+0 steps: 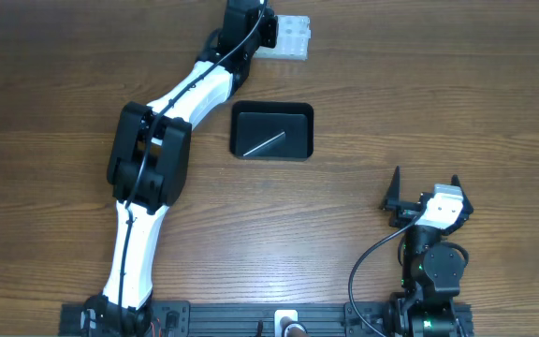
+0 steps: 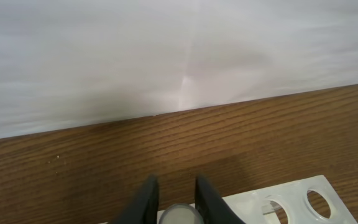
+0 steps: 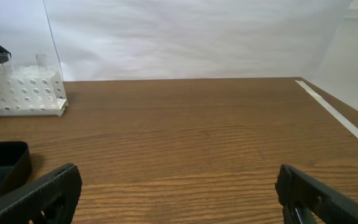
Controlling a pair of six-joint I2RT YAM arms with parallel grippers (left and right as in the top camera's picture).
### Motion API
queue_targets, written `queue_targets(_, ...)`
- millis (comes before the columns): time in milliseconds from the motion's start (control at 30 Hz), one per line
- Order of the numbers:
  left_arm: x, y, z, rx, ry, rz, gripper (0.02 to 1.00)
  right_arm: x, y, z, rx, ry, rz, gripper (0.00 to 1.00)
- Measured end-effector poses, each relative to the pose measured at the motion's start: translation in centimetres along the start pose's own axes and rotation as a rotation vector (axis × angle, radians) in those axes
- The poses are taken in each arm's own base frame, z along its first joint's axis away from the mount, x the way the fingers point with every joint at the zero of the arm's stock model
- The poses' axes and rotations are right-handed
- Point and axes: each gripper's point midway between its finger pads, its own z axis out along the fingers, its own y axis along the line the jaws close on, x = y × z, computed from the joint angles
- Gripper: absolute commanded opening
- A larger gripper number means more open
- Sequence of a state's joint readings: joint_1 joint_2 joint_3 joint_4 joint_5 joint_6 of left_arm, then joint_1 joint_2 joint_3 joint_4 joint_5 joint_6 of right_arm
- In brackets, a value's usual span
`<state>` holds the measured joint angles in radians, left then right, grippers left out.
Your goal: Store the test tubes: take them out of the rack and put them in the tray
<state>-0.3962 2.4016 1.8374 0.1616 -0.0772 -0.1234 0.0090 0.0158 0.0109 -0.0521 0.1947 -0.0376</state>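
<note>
The white perforated rack (image 1: 293, 39) stands at the table's far edge, and its holed top (image 2: 294, 200) lies just beside my left gripper (image 2: 176, 198). That gripper (image 1: 262, 28) hangs over the rack's left end, shut on the rim of a clear test tube (image 2: 179, 215) held between its fingers. The black tray (image 1: 298, 122) sits in front of the rack with one test tube (image 1: 265, 143) lying slantwise in it. My right gripper (image 1: 426, 192) rests low near its base, open wide and empty. From there I see the rack (image 3: 23, 93) with a tube (image 3: 41, 60) upright in it.
A white wall runs right behind the rack. The wooden table stretches bare between the tray and my right gripper (image 3: 179, 199). A corner of the tray (image 3: 5, 160) lies well to the left of the right gripper's fingers. A pale tape strip (image 3: 337, 115) marks the table's right side.
</note>
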Motion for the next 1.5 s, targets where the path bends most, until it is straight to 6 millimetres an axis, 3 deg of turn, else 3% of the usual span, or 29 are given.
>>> queue_targets(800, 0.0, -0.1, 0.0, 0.001, -0.001, 0.005, 0.069, 0.0, 0.0, 0.0, 0.0, 0.0, -0.001, 0.991)
queue_targets(967, -1.9, -0.2, -0.9, -0.001, -0.029, 0.007, 0.069, 0.0, 0.0, 0.0, 0.0, 0.0, 0.0, 0.993)
queue_targets(1067, -5.8, -0.5, -3.0, 0.004, -0.095, 0.013, 0.066, 0.0, 0.0, 0.0, 0.0, 0.0, 0.0, 0.991)
queue_targets(1133, -9.7, -0.8, -5.3, 0.01, -0.16, 0.017, 0.064, 0.0, 0.0, 0.0, 0.0, 0.0, 0.0, 0.991)
queue_targets(1300, -17.2, -1.8, -12.6, 0.023, -0.241, 0.018, 0.066, 0.0, 0.0, 0.0, 0.0, 0.0, 0.0, 0.991)
queue_targets(1400, -18.1, -2.7, -16.0, 0.033, -0.183, 0.031, 0.066, 0.0, 0.0, 0.0, 0.0, 0.0, 0.0, 0.991)
queue_targets(1500, -14.9, -3.5, -17.7, 0.027, -0.013, 0.037, 0.062, 0.0, 0.0, 0.0, 0.0, 0.0, 0.0, 0.991)
